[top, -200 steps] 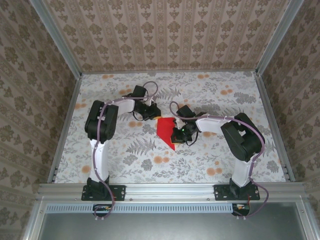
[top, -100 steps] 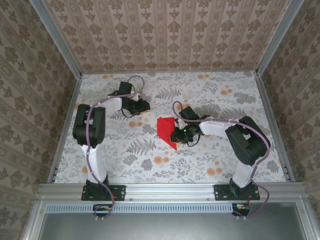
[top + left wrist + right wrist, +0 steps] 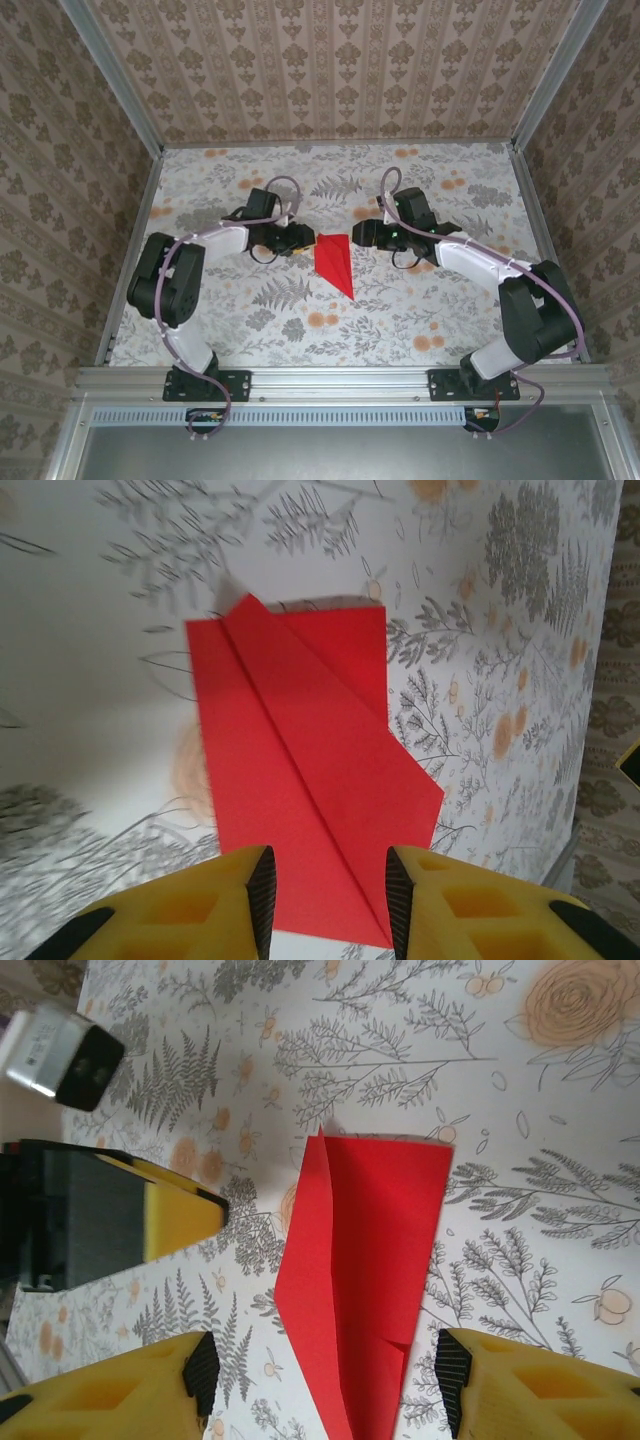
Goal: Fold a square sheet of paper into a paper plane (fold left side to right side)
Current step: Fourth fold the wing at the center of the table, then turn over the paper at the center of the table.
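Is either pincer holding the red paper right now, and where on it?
Nothing is held. The folded red paper lies on the table; the left pincer and right pincer are both open.

A purpose-built robot test cell, the sort found in a lab rather than a lived-in room. The tabletop wears a printed sheet of grey ferns and orange blossoms. Panels papered in a beige damask pattern box it in on its far, left and right sides. Bare aluminium rails frame the tabletop's edges and corners, and two white-and-black arms with looped cables are bolted to the rail along its near edge
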Controlling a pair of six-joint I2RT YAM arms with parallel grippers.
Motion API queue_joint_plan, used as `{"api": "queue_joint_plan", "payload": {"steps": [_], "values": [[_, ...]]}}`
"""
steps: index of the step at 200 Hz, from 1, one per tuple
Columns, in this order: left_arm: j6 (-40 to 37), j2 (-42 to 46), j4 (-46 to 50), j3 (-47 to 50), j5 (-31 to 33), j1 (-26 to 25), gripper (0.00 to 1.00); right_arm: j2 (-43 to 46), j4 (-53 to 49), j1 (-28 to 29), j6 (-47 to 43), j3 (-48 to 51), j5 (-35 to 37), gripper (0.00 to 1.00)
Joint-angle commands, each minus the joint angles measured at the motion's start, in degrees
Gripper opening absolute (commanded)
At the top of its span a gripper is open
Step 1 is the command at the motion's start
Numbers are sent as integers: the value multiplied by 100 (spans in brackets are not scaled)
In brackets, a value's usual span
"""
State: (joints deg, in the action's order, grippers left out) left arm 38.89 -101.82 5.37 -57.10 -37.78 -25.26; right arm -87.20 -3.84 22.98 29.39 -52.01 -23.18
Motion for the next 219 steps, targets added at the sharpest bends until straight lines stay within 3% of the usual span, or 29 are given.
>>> {"api": "queue_joint_plan", "payload": {"steps": [1, 63, 83, 113, 130, 219], "values": [[423, -215, -593, 2, -134, -55, 37, -351, 58, 82, -278, -95, -469, 60], [531, -429, -633, -41, 7, -259, 41, -1467, -19, 442, -280, -748, -487, 53], [530, -477, -606, -76, -9, -261, 42, -1621, 2, 443, -268, -828, -521, 41], [540, -497, -578, -109, 7, -291, 44, -1691, -177, 444, -318, -872, -331, 9], [538, -505, -550, -137, 19, -288, 45, -1661, -281, 436, -351, -850, -169, 0], [525, -716, -476, -366, -43, -368, 46, -1411, -372, 312, -237, -628, 247, 0]]}}
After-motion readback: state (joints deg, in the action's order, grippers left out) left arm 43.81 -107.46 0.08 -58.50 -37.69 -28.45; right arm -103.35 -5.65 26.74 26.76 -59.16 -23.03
